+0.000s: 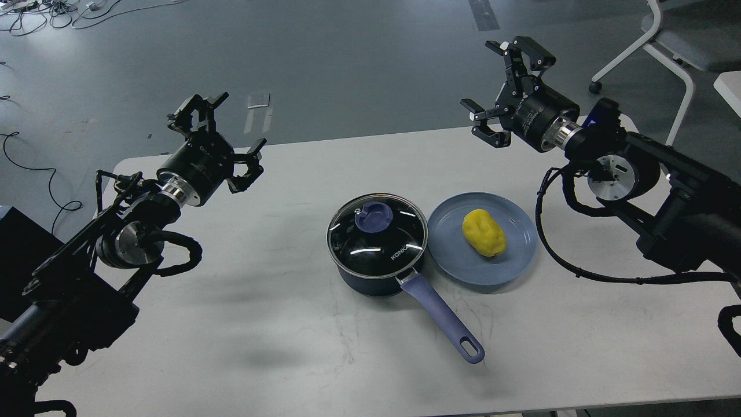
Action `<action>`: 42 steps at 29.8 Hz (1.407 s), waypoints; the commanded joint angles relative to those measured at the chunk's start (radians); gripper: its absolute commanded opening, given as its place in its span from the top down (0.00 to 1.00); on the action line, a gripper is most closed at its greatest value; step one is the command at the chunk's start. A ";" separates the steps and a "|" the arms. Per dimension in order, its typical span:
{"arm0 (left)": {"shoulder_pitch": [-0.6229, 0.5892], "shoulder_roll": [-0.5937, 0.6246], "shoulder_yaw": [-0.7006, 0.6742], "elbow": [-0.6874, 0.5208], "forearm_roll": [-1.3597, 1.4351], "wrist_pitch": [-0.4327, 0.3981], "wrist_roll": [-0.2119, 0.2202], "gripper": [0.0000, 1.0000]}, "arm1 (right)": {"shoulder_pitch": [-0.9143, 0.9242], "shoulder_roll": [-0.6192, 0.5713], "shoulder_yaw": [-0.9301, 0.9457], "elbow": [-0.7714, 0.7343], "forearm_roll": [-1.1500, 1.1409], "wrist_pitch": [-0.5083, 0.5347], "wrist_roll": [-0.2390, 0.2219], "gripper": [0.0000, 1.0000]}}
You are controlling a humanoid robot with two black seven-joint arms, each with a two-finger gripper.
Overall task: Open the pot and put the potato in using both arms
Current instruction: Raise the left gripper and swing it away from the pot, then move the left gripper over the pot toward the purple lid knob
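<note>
A dark pot [376, 255] stands mid-table with its glass lid [399, 229] on; the lid has a purple knob [373, 217], and the pot's purple handle [443, 318] points toward the front right. A yellow potato [484, 233] lies on a blue plate [454, 255] just right of the pot. My left gripper [223, 130] is open and empty, raised above the table's far left, well away from the pot. My right gripper [502, 87] is open and empty, raised above the table's back edge, beyond the plate.
The white table [289, 324] has bare surface in front and to the left of the pot. A white chair [666, 40] stands on the grey floor at the back right. Cables [35, 168] lie on the floor at the left.
</note>
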 commanded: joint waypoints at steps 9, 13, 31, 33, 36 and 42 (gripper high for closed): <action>-0.065 0.090 0.014 0.058 0.067 0.002 -0.011 0.02 | -0.012 -0.009 -0.002 -0.004 -0.003 -0.019 0.003 0.00; -0.108 0.151 0.037 0.049 0.383 -0.020 -0.011 0.02 | -0.010 -0.011 -0.002 -0.005 -0.003 -0.021 0.003 0.00; -0.131 0.448 0.038 -0.594 1.393 0.132 -0.039 0.02 | -0.121 -0.034 0.121 -0.041 -0.001 -0.030 0.004 0.00; -0.138 0.434 0.040 -0.626 1.523 0.147 -0.040 0.02 | -0.124 -0.034 0.123 -0.036 -0.001 -0.050 0.007 0.00; -0.141 0.373 0.060 -0.627 1.753 0.147 -0.049 0.02 | -0.122 -0.034 0.123 -0.036 -0.001 -0.081 0.007 0.00; -0.161 0.119 0.140 -0.623 2.096 0.163 -0.046 0.02 | -0.122 -0.038 0.123 -0.037 -0.001 -0.084 0.007 0.00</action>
